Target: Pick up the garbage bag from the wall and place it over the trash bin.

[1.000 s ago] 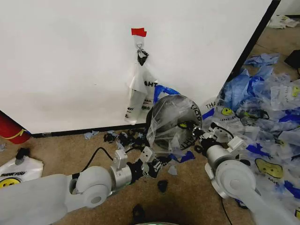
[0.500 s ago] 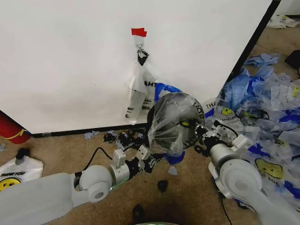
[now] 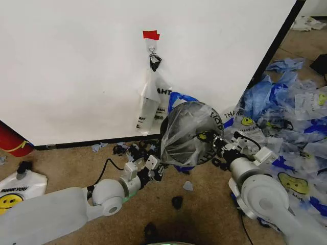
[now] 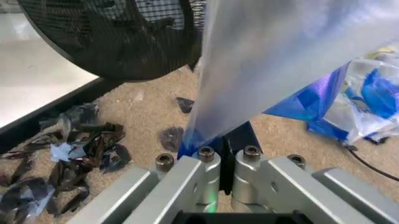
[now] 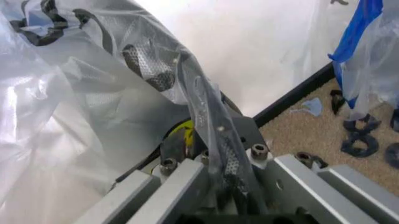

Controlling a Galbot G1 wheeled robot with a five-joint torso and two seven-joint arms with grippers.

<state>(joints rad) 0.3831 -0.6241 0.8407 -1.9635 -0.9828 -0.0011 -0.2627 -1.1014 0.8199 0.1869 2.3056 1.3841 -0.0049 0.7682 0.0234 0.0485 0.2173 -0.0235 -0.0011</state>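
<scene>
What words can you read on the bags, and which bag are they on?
"AHT": narrow clear bag hanging on the wall.
"THANK YOU": white bag on the floor, left.
"THA": clear bag on the floor beside the wall's right edge.
Black letters on the garbage bag over the trash bin: partly readable, "YOU" and "AHT".

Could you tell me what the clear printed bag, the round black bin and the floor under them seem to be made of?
The clear printed garbage bag looks like thin glossy plastic film: see-through, creased, with highlights. The round black trash bin appears to be metal wire mesh, judging by its fine grid; coated plastic is possible. The tan floor looks like short-pile carpet, matte and nubbly.
</scene>
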